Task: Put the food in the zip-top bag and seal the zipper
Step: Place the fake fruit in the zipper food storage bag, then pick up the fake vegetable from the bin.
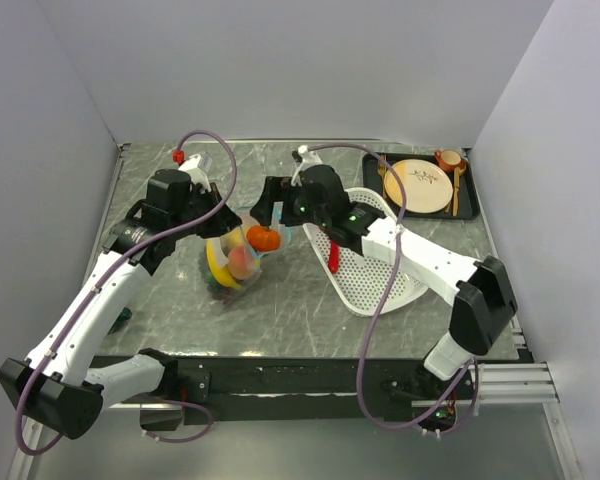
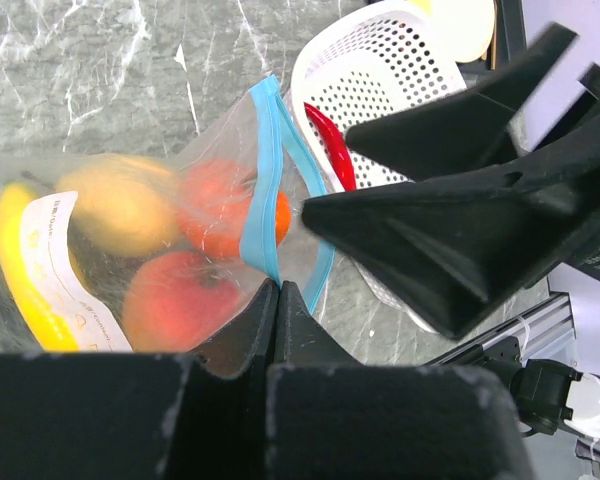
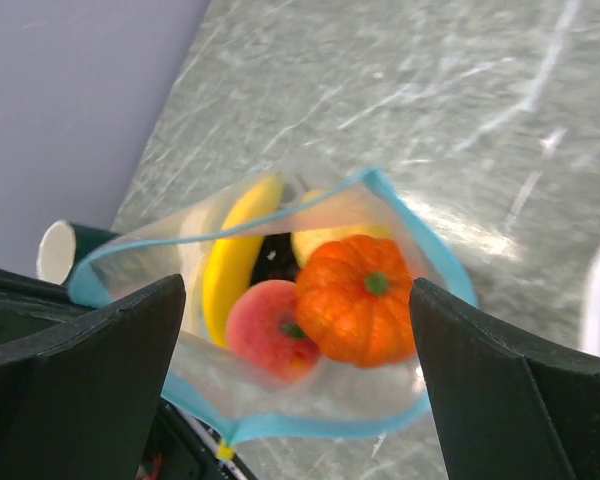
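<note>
My left jaws clamp the zip-top bag [image 3: 310,400] rim, right jaws gape. Banana [image 3: 235,250] and peach [image 3: 265,325] are bagged, pumpkin [image 3: 360,300] at the mouth, chili [image 2: 330,145] in the basket [image 2: 380,70], zipper [image 2: 263,200] unsealed.

Noting zip-top bag [image 3: 310,400]: clear thin plastic film, glossy, crinkling, catching glare. Zipper [image 2: 263,200] showing as opaque teal plastic strip, smooth. Label [image 2: 60,260] looking like matt white paper. Orange pumpkin [image 3: 358,300] looking smooth, ribbed, faintly shiny; peach [image 3: 270,325] looking matt; banana [image 3: 235,260] looking smooth. Red chili [image 2: 330,145] glistening. Basket [image 2: 380,70] showing white perforated plastic. Table [image 3: 430,90] showing grey marbled top, slight sheen. My left pincer [image 2: 278,295] and right pincer [image 3: 296,290] looking matt black, finely grainy.
</note>
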{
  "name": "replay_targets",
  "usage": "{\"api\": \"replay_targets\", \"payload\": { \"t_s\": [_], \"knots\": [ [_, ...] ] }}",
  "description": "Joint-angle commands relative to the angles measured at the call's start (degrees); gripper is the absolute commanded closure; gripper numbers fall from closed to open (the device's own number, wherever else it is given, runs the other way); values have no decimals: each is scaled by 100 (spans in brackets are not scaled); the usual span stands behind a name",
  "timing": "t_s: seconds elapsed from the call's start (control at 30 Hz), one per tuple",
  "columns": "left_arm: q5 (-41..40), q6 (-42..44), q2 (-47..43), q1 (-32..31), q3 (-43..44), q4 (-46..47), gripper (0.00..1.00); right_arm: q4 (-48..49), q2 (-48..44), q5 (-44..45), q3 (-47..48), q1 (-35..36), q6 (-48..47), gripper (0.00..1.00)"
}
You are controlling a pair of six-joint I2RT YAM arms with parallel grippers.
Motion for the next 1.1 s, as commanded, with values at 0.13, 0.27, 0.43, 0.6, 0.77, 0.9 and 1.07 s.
{"api": "replay_targets", "payload": {
  "t_s": [0.13,0.27,0.43,0.6,0.77,0.9,1.07],
  "knots": [
    [-51,28,-236,-22,-15,305,99,-816,-708,1577,-990,-773,363,0],
    [-16,37,-192,-22,2,288,99,-983,-788,1455,-1361,-1293,346,5],
    [-24,19,-148,-22,2,323,99,-1281,-209,1024,-1380,-1636,64,28],
    [-24,-25,-121,-22,-7,314,99,-1326,196,848,-1414,-1689,11,36],
    [-59,-34,-95,-22,64,270,99,-1229,610,646,-1362,-1724,64,41],
    [-86,-25,-86,-22,55,218,99,-1062,689,523,-1432,-1751,55,44],
    [-86,-60,-113,-22,2,253,99,-1097,900,417,-1379,-1777,-15,48]
  ]
}}
